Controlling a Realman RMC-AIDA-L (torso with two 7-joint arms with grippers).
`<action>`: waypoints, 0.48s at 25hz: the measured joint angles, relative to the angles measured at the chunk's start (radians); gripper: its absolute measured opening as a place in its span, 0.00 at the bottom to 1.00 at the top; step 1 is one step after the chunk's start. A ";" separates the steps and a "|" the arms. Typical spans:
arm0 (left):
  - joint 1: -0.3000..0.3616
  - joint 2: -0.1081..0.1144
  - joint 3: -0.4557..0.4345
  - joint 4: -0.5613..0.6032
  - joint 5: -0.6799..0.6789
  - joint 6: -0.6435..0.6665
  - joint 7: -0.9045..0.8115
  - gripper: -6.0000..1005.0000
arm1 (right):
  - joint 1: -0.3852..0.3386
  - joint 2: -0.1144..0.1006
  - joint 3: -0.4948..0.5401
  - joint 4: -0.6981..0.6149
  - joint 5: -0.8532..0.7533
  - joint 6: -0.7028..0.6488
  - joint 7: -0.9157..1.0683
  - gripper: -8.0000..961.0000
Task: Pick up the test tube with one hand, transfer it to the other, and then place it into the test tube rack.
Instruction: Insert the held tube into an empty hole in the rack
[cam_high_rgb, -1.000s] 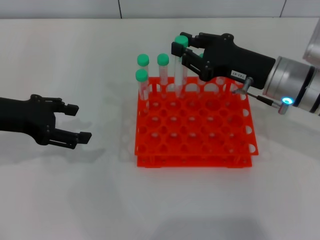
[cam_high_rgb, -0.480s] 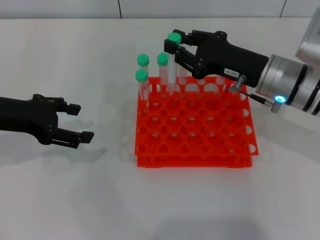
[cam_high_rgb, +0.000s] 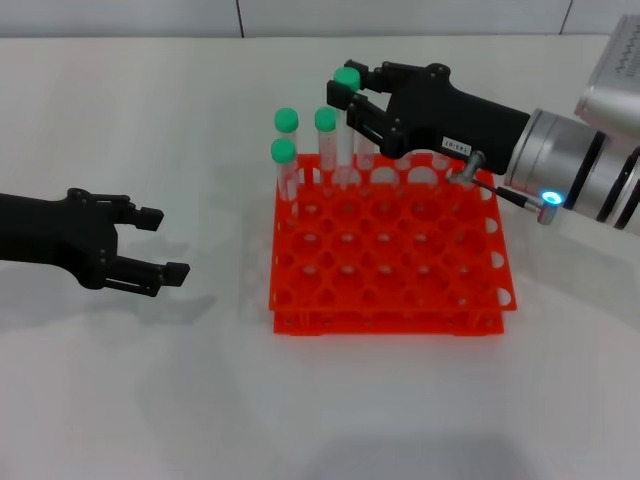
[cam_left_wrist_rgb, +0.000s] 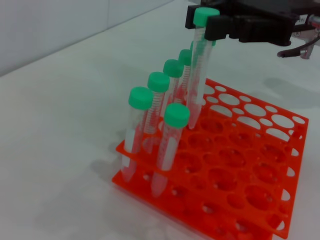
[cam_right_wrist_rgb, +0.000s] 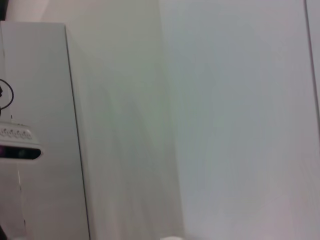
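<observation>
Test tube with green cap, held near the cap by right gripper, fingers clamped on it; hanging upright over back row of orange-red test tube rack, pointed tip above the holes near the back edge. Three more green-capped tubes seated at rack's back-left corner in head view; more visible behind from left wrist view. Left gripper well to the left over white table, fingers spread, holding nothing.
</observation>
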 joint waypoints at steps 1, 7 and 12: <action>-0.001 0.000 0.000 -0.002 0.000 0.000 0.000 0.88 | 0.000 0.000 -0.003 0.000 0.000 0.001 -0.001 0.28; -0.003 0.001 -0.002 -0.002 0.000 -0.001 0.000 0.88 | 0.014 0.000 -0.042 0.000 0.038 0.013 -0.006 0.28; -0.003 0.001 -0.010 -0.003 0.000 -0.001 0.003 0.88 | 0.027 0.000 -0.093 0.002 0.094 0.032 -0.038 0.28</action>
